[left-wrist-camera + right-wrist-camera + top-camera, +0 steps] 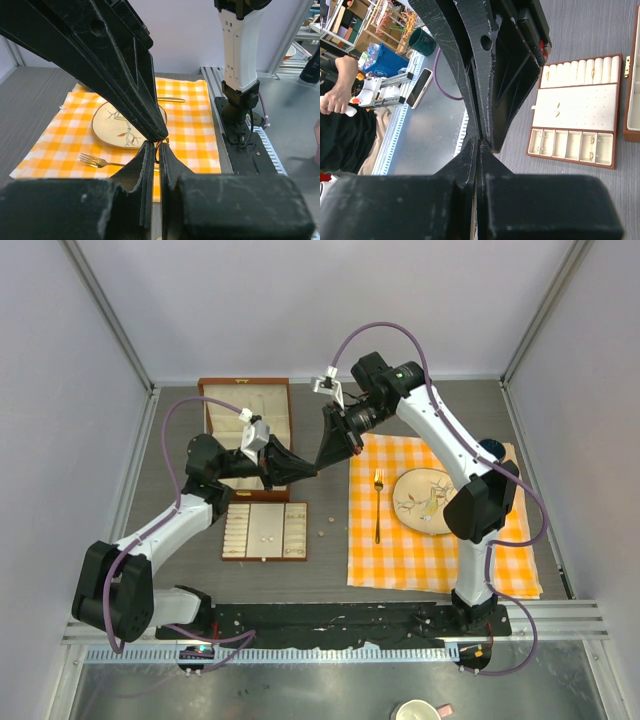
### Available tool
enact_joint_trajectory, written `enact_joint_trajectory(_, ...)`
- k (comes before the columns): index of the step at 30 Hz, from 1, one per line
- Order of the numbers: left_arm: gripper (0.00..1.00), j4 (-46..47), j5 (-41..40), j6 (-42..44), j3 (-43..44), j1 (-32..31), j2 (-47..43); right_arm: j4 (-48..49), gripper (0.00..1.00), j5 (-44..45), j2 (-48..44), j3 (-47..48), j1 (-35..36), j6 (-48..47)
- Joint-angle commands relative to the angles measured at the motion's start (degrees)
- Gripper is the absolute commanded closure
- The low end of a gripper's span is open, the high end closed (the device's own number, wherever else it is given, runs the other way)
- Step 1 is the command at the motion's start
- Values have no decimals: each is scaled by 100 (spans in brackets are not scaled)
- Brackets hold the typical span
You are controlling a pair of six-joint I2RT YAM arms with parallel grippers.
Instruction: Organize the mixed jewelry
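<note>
My two grippers meet tip to tip in the air above the grey table. My left gripper [313, 471] [159, 145] is shut on a tiny gold jewelry piece [166, 140] at its fingertips. My right gripper [322, 461] [480, 141] is shut, and its tips touch that same piece; I cannot tell whether it grips it. The open jewelry tray [265, 559] [580, 107] lies below and left and holds small studs [265, 538] [557, 106] and gold rings [592, 74]. A loose stud [322, 521] lies on the table. The silver hoop bracelet is not in view.
A brown wooden box [247, 405] stands open behind the tray. An orange checked cloth [500, 560] on the right carries a plate [425, 500] and a gold fork [377, 505]. The right arm's base [239, 100] stands at the near edge of the cloth.
</note>
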Motion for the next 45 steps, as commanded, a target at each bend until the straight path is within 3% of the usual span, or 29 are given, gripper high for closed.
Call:
enact_joint_trajectory(1, 94, 350, -55, -109, 63, -45, -111, -108, 99, 51, -99, 32, -18, 34)
enact_joint_trajectory(7, 100, 26, -187, -13, 63, -45, -138, -64, 99, 200, -187, -20, -79, 61)
enact_joint_trajectory(16, 100, -1853, -301, 840, 476, -45, -199, 85, 99, 491, -371, -73, -97, 175)
enact_joint_trajectory(27, 100, -2638, -634, 1149, 564, -10, -287, 708, 69, 1316, -968, -493, -176, 544)
enact_joint_trajectory(30, 100, -2104, -723, 605, 468, 34, -278, 1489, 67, 1676, -1434, -968, -176, 956)
enact_joint_trajectory(34, 100, -245, -951, -739, 99, 104, -261, 2912, 66, 2072, -2093, -2187, -168, 1755)
enact_joint_trajectory(37, 100, 505, -1196, -1575, 28, 122, -199, 3967, 66, 2292, -2514, -2926, -124, 2274)
enact_joint_trajectory(41, 100, 1262, -1496, -2375, -68, 122, -112, 5696, 66, 2582, -2972, -3816, -45, 3100)
enact_joint_trajectory(45, 100, 1800, -1839, -2946, -227, 113, -59, 6667, 67, 2635, -3149, -4301, -44, 3829)
